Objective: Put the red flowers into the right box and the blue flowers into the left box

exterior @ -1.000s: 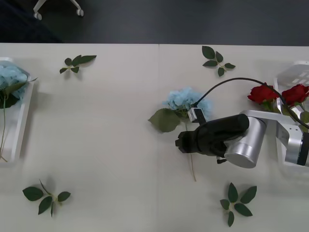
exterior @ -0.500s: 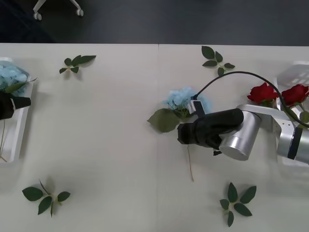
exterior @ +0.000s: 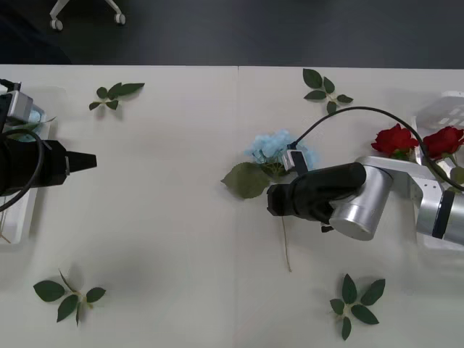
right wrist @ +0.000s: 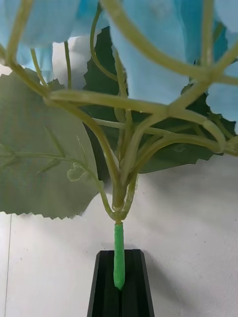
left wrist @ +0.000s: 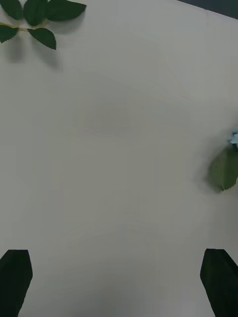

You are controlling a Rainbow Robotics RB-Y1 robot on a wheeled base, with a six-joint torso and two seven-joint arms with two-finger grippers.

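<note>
The right gripper squeezes the blue flower stem mid-tabletop; the left gripper is wide open, holding nothing, by the left edge.

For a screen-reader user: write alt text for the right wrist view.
The right gripper, its black fingers closed together, pinches the green stem of a blue flower just below where it branches. Pale blue petals and broad green leaves fan out above the white table.
</note>
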